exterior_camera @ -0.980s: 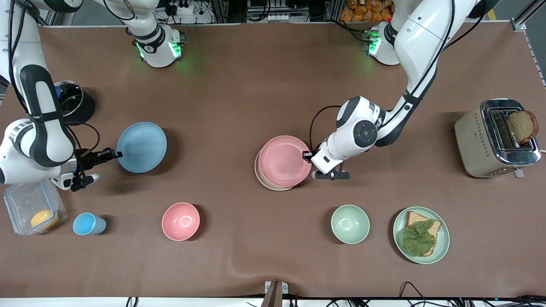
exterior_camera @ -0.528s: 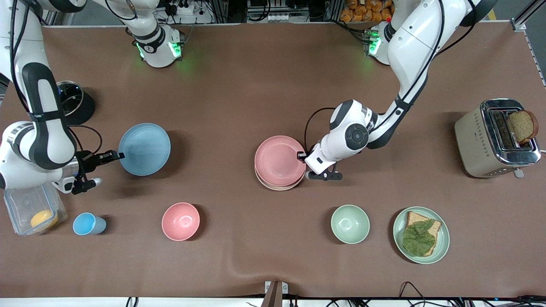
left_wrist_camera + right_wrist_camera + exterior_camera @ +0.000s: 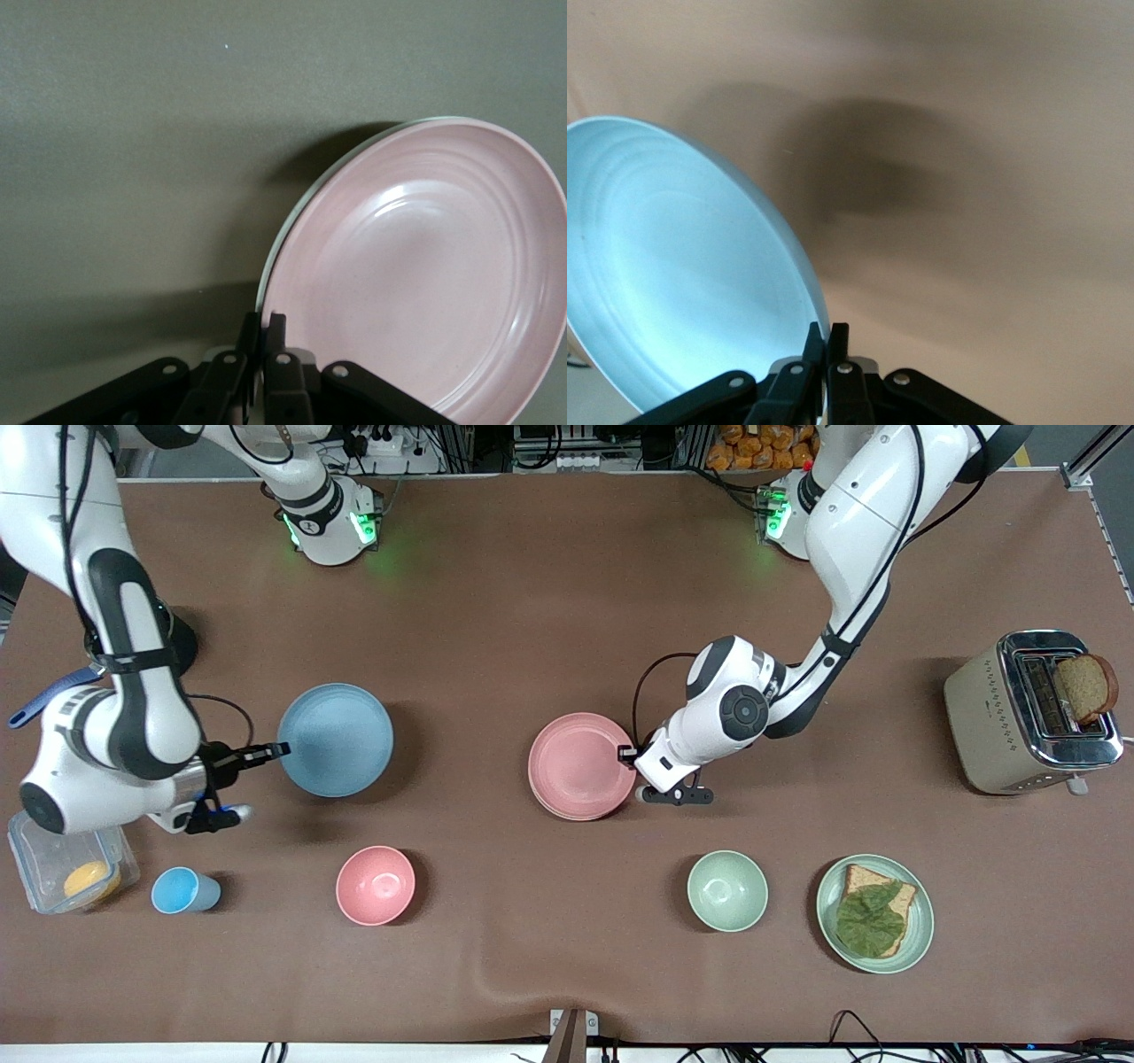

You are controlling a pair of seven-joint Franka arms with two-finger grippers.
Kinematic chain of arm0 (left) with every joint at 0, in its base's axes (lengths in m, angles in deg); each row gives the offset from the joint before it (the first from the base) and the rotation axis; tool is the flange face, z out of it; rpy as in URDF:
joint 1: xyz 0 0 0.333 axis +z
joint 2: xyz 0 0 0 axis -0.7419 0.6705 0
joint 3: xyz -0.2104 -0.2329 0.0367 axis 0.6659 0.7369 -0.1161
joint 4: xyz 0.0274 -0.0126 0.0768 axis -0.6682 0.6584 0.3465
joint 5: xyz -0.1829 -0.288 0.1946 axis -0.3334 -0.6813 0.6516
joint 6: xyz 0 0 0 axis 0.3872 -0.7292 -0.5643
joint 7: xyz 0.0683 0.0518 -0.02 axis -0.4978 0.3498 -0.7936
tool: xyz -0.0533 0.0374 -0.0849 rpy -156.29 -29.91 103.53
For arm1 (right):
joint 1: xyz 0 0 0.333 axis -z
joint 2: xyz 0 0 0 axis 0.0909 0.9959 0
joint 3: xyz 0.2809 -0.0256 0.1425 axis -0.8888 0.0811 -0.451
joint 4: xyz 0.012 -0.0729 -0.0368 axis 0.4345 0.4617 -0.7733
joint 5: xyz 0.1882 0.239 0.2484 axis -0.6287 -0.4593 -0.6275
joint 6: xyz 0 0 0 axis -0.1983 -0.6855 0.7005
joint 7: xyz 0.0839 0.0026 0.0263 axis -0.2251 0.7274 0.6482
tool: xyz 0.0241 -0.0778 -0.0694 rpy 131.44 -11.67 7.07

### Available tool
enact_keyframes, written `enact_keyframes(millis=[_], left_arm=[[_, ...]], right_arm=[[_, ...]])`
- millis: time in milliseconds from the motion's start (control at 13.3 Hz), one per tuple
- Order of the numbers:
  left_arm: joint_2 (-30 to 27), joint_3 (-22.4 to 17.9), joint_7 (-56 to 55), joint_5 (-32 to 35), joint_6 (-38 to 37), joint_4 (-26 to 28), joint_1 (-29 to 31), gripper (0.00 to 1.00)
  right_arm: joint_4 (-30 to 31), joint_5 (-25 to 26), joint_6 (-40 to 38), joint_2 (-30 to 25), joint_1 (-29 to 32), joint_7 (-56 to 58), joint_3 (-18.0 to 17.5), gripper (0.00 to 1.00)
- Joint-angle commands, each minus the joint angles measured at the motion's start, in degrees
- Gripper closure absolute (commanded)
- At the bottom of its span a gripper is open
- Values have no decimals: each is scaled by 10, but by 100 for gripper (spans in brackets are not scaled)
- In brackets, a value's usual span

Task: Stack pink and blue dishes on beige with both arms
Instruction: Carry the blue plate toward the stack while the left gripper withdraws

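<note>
the left gripper [image 3: 631,753] pinches the rim of the pink plate [image 3: 580,764] at frame centre, laid almost square on the beige plate [image 3: 567,814], of which only a thin edge shows. the step looks like setting pink down; next comes letting go and backing off. the right gripper [image 3: 268,753], at mid-left of the frame, clamps the blue plate [image 3: 335,740], held above the table [image 3: 549,602]. bare cloth lies between the two plates, and the pink bowl [image 3: 376,885] sits lower in the frame.

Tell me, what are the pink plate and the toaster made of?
The pink plate looks like matte plastic or wheat-straw composite: soft sheen, faint molded rings; ceramic is possible. The toaster has a mirror-bright metal top and beige, dotted sides, probably painted metal or plastic.
</note>
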Motion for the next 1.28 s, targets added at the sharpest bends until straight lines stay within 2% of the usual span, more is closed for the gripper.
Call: enact_keyframes(millis=[0,151,226,302,377,603,905,1055,1206], left_arm=[[13,-6,-3,-3,3,-17,-13,100],[19,-8,-4,-3,3,-29,-16,100],[19,-9,-4,-3,3,-31,-17,93],[19,-10,-5,-3,2,-32,-20,60],[15,-10,-4,-3,3,-32,-18,1],[-46,-29,-7,-2,-17,-32,0,0],[-189,-42,-5,0,-184,-43,75,0],[-254,-41,0,40,-255,-43,116,0],[-299,-42,2,104,-320,-60,127,0]], right_arm=[[-15,-9,-8,0,-39,-66,2,100],[-19,-19,-7,0,-54,-97,2,100],[-19,-49,-7,0,-60,-97,2,100],[-19,-65,-7,0,-61,-98,3,100],[-19,-67,-7,0,-65,-101,3,100],[-19,-68,-6,0,-73,-112,2,100],[-35,-81,-4,5,-121,-182,2,100],[-36,-102,18,7,-148,-218,2,100],[-36,-122,54,15,-181,-239,2,100]])
